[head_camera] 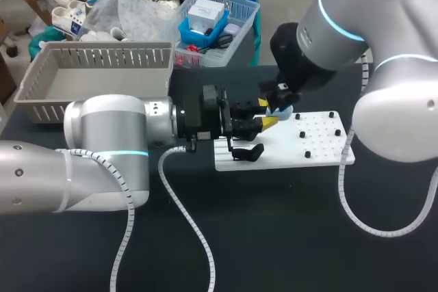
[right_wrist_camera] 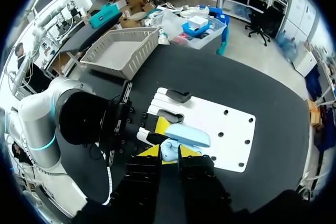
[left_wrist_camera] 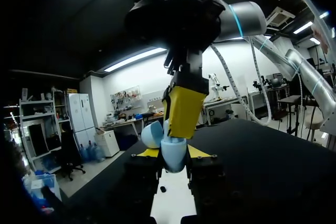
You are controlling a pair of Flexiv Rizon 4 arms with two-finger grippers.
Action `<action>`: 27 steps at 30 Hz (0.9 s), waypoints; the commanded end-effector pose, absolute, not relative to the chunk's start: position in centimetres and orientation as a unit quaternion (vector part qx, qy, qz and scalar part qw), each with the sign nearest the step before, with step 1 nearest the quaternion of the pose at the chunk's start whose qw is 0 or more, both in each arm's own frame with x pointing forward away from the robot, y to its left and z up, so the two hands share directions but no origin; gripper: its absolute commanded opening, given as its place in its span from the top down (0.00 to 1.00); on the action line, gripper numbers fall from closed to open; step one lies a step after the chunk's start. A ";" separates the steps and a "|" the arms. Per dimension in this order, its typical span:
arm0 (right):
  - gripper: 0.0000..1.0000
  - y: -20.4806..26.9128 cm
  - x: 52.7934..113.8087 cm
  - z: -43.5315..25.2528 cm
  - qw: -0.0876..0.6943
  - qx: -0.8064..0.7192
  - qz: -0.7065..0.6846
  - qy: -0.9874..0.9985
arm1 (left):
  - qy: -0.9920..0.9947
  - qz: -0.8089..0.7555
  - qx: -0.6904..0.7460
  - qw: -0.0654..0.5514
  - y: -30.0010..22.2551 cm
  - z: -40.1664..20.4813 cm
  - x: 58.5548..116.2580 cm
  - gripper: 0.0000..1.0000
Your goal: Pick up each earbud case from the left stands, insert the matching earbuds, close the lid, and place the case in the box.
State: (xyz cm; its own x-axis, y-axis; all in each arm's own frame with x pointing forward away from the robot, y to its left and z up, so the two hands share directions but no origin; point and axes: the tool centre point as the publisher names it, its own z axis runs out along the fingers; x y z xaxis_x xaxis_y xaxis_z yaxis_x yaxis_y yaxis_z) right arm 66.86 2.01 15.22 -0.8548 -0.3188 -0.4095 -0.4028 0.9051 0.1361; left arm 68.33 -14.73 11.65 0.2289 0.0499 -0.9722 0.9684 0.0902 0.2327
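Note:
A pale blue earbud case [left_wrist_camera: 174,156] stands upright with my left gripper [left_wrist_camera: 174,153] shut on its body, and its lid [left_wrist_camera: 152,134] hangs open to one side. My right gripper [right_wrist_camera: 169,152] comes down from above, its yellow fingers [left_wrist_camera: 184,109] at the case's open mouth, shut on a small pale blue earbud [right_wrist_camera: 168,153]. The open lid [right_wrist_camera: 187,135] lies just ahead of those fingers. In the head view both grippers meet over the white stand board [head_camera: 311,143], around the case [head_camera: 281,109]. Two black holders [right_wrist_camera: 178,96] [right_wrist_camera: 170,116] rest on the board's stands.
A grey slatted box [head_camera: 96,76] stands at the table's back left. The white board's right half [right_wrist_camera: 231,132] carries only small black pegs. My left arm's cable [head_camera: 188,220] loops across the dark tabletop in front.

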 end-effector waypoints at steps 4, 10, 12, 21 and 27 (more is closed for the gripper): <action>1.00 2.0 67.2 15.2 0.188 -0.190 0.108 0.958 | 0.472 -0.403 0.539 0.570 -14.7 11.6 68.3 1.00; 1.00 1.9 67.3 15.2 0.186 -0.189 0.106 0.958 | 0.472 -0.403 0.539 0.570 -14.7 11.6 68.3 1.00; 1.00 1.9 67.2 15.1 0.185 -0.188 0.107 0.958 | 0.472 -0.403 0.539 0.570 -14.7 11.6 68.3 1.00; 0.83 1.9 67.2 15.1 0.184 -0.187 0.110 0.959 | 0.472 -0.403 0.539 0.570 -14.7 11.6 68.3 1.00; 0.78 1.8 67.0 15.1 0.184 -0.186 0.109 0.959 | 0.472 -0.403 0.539 0.570 -14.7 11.6 68.3 1.00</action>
